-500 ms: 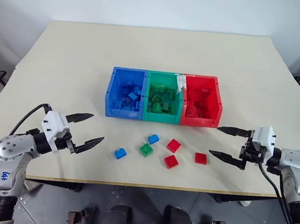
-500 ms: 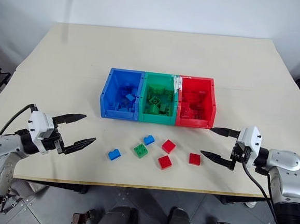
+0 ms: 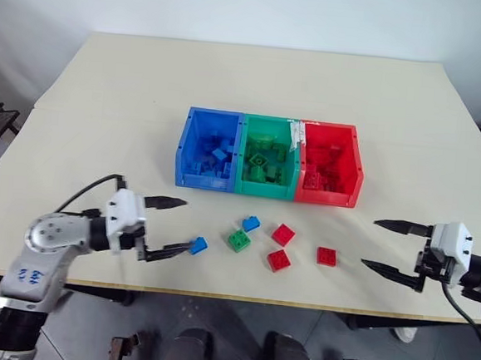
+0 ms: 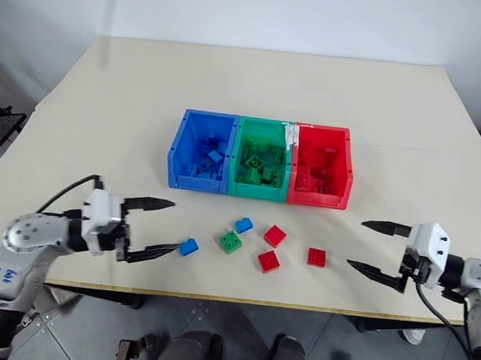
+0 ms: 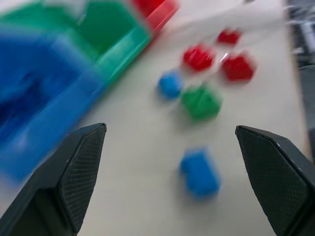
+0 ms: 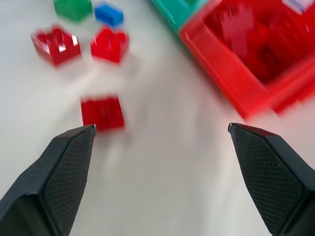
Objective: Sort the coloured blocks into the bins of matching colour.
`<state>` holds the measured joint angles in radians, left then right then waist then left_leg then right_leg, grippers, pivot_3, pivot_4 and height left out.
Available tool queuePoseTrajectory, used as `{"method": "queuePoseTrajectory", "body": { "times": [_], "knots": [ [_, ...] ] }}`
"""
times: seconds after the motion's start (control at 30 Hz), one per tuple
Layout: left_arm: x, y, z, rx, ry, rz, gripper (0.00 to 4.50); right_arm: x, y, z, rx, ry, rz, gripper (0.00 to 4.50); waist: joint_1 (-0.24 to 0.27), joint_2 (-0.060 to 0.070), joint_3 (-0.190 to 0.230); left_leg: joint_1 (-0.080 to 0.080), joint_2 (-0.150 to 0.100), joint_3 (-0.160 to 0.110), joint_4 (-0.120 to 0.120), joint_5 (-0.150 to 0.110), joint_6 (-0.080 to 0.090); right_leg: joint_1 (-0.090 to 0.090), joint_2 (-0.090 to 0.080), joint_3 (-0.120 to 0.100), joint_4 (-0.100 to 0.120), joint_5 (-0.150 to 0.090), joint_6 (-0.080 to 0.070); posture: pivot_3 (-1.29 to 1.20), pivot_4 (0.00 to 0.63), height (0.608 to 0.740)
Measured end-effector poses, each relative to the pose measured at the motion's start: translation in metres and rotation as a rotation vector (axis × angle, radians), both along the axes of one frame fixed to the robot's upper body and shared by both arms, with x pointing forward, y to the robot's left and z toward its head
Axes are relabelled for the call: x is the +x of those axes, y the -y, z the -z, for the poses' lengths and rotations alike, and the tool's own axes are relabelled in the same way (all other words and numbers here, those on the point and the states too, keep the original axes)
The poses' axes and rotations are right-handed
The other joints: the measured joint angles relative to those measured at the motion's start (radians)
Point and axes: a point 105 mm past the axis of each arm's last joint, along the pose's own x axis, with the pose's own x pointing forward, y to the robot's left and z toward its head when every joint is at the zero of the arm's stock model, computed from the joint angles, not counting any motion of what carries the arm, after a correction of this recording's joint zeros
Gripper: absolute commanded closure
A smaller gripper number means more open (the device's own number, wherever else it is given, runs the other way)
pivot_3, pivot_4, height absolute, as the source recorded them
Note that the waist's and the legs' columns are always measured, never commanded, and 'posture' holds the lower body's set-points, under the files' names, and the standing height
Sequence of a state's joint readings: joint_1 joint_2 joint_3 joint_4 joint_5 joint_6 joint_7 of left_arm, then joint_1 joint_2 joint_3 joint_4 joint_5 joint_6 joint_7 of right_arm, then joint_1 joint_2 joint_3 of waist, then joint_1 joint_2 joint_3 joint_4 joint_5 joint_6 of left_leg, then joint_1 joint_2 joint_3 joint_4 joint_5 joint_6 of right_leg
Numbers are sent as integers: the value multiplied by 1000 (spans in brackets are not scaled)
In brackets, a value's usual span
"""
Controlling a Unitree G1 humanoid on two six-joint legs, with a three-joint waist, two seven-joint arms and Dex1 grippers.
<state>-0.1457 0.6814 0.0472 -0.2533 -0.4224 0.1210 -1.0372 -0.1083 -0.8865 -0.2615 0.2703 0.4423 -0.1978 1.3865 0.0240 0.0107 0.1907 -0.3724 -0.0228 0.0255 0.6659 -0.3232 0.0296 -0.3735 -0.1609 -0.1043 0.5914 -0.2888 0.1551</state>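
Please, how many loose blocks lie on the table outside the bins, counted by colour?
Red blocks: 3
Blue blocks: 2
Green block: 1
Total: 6

Head stereo pair: table [image 3: 107, 78] viewed from above, facing forward and down; both arms seen at lower corners; nearly identical scene shared. Left wrist view: aimed low and close along table toward loose blocks [image 5: 199, 101], blue bin [image 5: 39, 118] at side. Right wrist view: close, facing red bin [image 6: 256, 64] and same loose blocks, shared from opposite sides.
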Motion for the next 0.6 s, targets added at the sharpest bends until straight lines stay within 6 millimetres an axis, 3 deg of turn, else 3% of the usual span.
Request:
{"method": "queuePoseTrajectory", "body": {
  "times": [0.07, 0.17, 0.3, 0.47, 0.57, 0.6],
  "knots": [
    [-6, 11, 0, 1, -1, 45, 28, -1, -3, 3, -14, -23, -24, 0, -6, 0, 0, 1, 2, 1, -1, 0, -1, 0, 1, 0, 0, 0, 0, 0, 150, 740],
    [-9, 13, 1, -1, -19, 43, 28, -6, -18, 16, -58, -121, -112, 0, -15, 0, 0, 1, 3, 2, -1, 0, -1, 0, 2, 0, 0, 0, -1, 0, 150, 740],
    [-18, -6, 17, 18, -92, -24, 28, 4, -45, 18, -113, -174, -178, 0, -24, 0, 0, 1, 3, 2, 0, -1, -1, -1, 2, 1, 0, 0, -1, 0, 150, 740],
    [-25, -28, 23, 50, -112, -93, 28, 16, -68, 24, -181, -170, -228, 0, -7, 0, 0, 0, 1, 0, 1, -1, -1, -1, 0, 0, 0, 0, -1, 0, 150, 740],
    [-30, -30, 22, 51, -113, -98, 0, 18, -73, 27, -228, -177, -253, 553, 3, 0, 0, 0, 1, -1, 1, -2, -1, -1, 0, 0, -1, 0, -1, 0, 150, 740],
    [-31, -29, 22, 49, -114, -96, 0, 19, -73, 29, -245, -181, -257, 925, 3, 0, 0, 0, 1, -1, 1, -2, 0, -1, 0, 0, -1, 0, -1, 0, 150, 740]
  ]
}}
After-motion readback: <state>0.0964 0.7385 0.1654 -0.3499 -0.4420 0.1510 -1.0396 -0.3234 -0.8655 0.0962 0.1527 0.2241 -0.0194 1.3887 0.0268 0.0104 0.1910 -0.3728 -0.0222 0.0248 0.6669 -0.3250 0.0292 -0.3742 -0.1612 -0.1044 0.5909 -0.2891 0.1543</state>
